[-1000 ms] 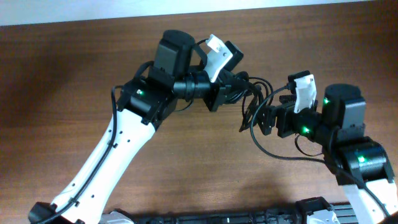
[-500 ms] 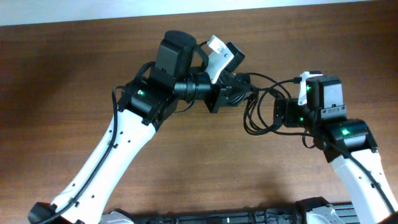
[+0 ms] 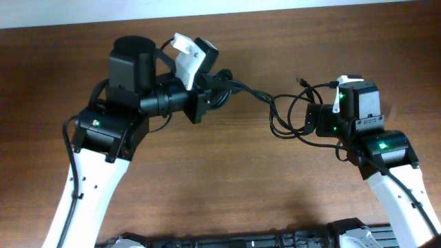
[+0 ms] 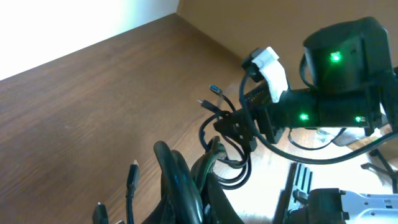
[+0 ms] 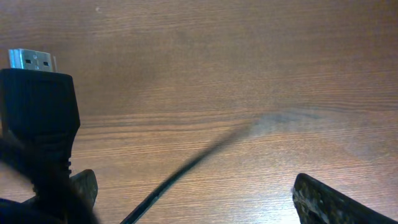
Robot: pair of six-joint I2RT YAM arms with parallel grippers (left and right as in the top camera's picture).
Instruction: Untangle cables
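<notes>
Left gripper (image 3: 209,93): clamped on a thick knot of black cables (image 3: 289,117), held up off the table (image 3: 207,186). Fingers themselves hidden under the knot in the left wrist view.

Right gripper (image 3: 311,122): jaws wide apart in the right wrist view, bare wood showing between the two fingertips (image 5: 84,186). One thin blurred strand crossing the gap. Black USB plug (image 5: 37,87) upright just beside the finger at the frame's left side; contact not clear.

Cables: loose loops bunched right at the right gripper. A few strands drawn out in a shallow line from those loops across to the left gripper. Small connectors (image 4: 214,91) sticking out of the loops near the right arm (image 4: 323,93).

Against half a second ago: left arm and gripper swung well away toward its own side. Knot carried along with it. Span of cable between the grippers lengthened, where both ends sat near each other before. Right arm in the same place. Loops at the right gripper little altered.
</notes>
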